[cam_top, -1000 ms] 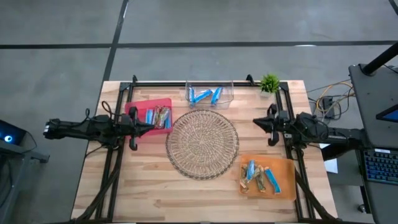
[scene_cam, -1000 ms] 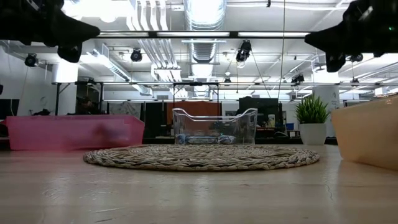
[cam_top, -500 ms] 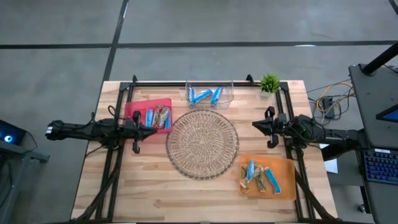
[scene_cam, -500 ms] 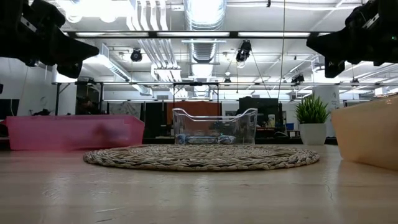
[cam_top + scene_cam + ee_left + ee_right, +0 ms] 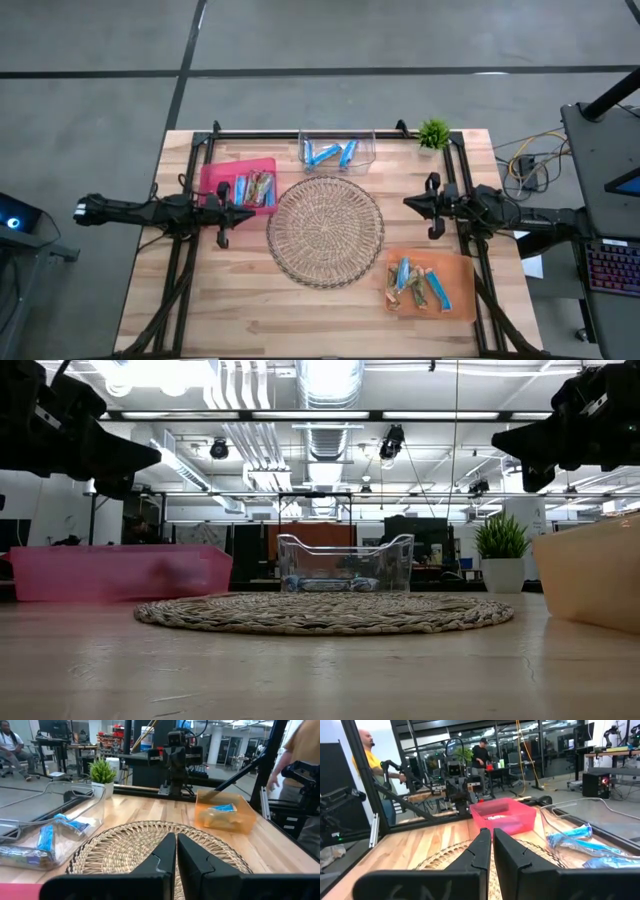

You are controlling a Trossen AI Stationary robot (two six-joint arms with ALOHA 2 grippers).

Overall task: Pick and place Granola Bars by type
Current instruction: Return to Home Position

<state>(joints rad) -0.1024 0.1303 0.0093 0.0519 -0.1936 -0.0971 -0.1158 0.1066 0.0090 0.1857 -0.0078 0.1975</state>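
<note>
Granola bars lie sorted in three bins around a round wicker tray (image 5: 325, 231): blue and silvery ones in the red bin (image 5: 242, 182), blue ones in the clear bin (image 5: 337, 150), blue and brownish ones in the orange bin (image 5: 430, 283). My left gripper (image 5: 250, 212) hovers shut above the table, between the red bin's near edge and the tray's left rim. My right gripper (image 5: 407, 203) hovers shut to the right of the tray, on the far side of the orange bin. Both hold nothing.
A small potted plant (image 5: 433, 133) stands at the table's far right corner. Black frame rails (image 5: 190, 270) run along the left, right and far sides. People show in the room beyond the table in both wrist views. Bare wood lies along the near edge (image 5: 250, 310).
My left arm has drawn a little toward the table's near edge and sunk lower in the low view. My right gripper has sunk slightly lower. No bar or bin has moved.
</note>
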